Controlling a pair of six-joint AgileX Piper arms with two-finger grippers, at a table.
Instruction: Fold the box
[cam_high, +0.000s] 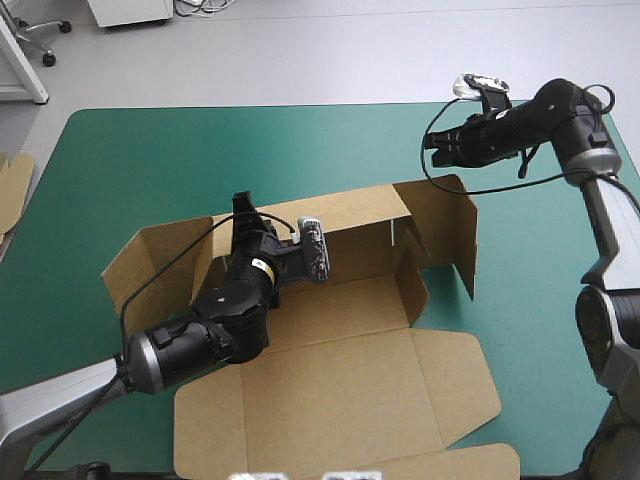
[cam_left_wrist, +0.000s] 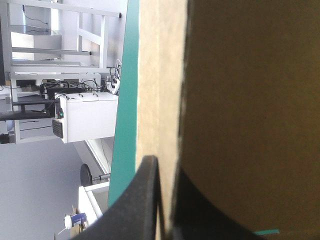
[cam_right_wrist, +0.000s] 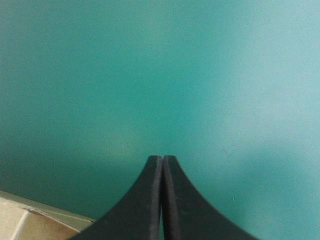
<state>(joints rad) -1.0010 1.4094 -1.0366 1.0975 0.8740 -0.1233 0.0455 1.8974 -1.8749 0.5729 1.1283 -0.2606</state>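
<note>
At the table's (cam_high: 150, 140) left edge lies board (cam_high: 12, 190); left gripper (cam_left_wrist: 162, 200) pinches the box (cam_high: 340, 360) wall; right gripper (cam_right_wrist: 162, 161) hangs pressed together.

No words, numbers or brand marks could be read anywhere. The one label-like thing was a small yellow sticker (cam_high: 262, 266) on the left arm (cam_high: 215, 335), over the left part of the box (cam_high: 340, 345). Whatever was printed on it was too small to make out. The brown board of the box showed no legible print on the faces in view. The same held for the teal-green cover of the worktop (cam_high: 150, 170) around the box.
</note>
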